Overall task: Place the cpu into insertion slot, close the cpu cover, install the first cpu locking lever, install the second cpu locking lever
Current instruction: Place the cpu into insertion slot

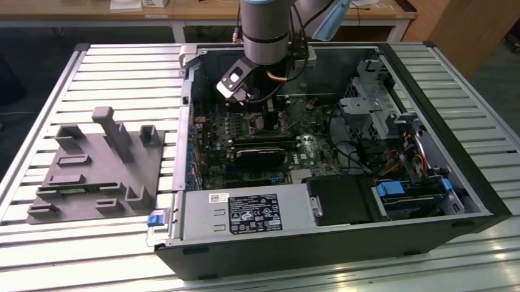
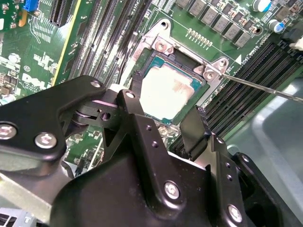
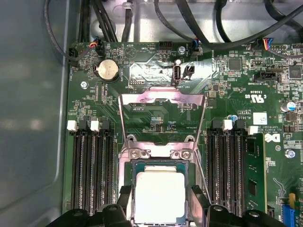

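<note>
The cpu (image 3: pixel 159 198), a pale silvery square chip, lies flat in the insertion slot (image 3: pixel 158 163), whose dark rim frames it. It shows too in the second wrist view as the cpu (image 2: pixel 166 91). My gripper (image 3: pixel 160 201) straddles it, one black finger on each side, and seems open with a narrow gap to the chip's edges. The cpu cover (image 3: pixel 163 98), a thin silvery frame, is swung back and lies open on the board beyond the socket. A thin wire locking lever (image 2: pixel 265 88) stands free beside the socket. In the exterior view my gripper (image 1: pixel 248 108) reaches down into the case.
Long black memory slots (image 3: pixel 90 175) flank the socket on both sides. A memory module and cables (image 1: pixel 357 155) sit inside the open computer case (image 1: pixel 325 243). A grey fixture (image 1: pixel 94 167) lies on the slatted table at the exterior view's left.
</note>
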Available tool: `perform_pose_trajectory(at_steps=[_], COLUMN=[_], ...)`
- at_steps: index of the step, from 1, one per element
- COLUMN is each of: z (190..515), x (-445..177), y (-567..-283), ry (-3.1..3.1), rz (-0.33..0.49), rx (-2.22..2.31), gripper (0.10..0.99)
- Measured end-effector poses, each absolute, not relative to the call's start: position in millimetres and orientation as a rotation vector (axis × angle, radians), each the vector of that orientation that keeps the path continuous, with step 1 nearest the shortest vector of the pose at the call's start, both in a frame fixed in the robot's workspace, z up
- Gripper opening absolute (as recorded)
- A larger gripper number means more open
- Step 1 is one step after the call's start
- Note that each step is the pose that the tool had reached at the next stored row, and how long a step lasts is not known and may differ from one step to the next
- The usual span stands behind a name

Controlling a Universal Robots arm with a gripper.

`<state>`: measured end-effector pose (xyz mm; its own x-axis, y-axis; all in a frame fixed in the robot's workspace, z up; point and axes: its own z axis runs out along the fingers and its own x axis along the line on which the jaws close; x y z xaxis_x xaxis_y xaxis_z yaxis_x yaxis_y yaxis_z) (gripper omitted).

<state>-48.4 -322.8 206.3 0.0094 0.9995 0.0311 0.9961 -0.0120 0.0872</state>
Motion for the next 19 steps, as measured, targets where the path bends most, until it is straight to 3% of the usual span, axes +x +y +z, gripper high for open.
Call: perform_pose_trajectory(at_steps=[4, 5, 6, 8, 9, 12, 15, 16, 19], z=[206.4, 206.4, 206.4, 206.4, 206.4, 206.5, 206.5, 206.6, 206.6], x=[-48.4, -48.4, -48.4, -48.4, -48.4, -48.4, -48.4, -48.4, -48.4], y=[-322.8, -322.8, -322.8, -322.8, -322.8, -322.8, -322.8, -322.8, -322.8], ry=[2.179, 2.179, 2.179, 2.179, 2.179, 2.179, 2.179, 2.179, 2.179], rz=[0.129, 0.129, 0.129, 0.129, 0.129, 0.129, 0.129, 0.129, 0.129], rx=[2.203, 2.203, 2.203, 2.203, 2.203, 2.203, 2.203, 2.203, 2.203], gripper=[0.584, 0.522, 0.522, 0.4, 0.4, 0.224, 0.169, 0.11, 0.106])
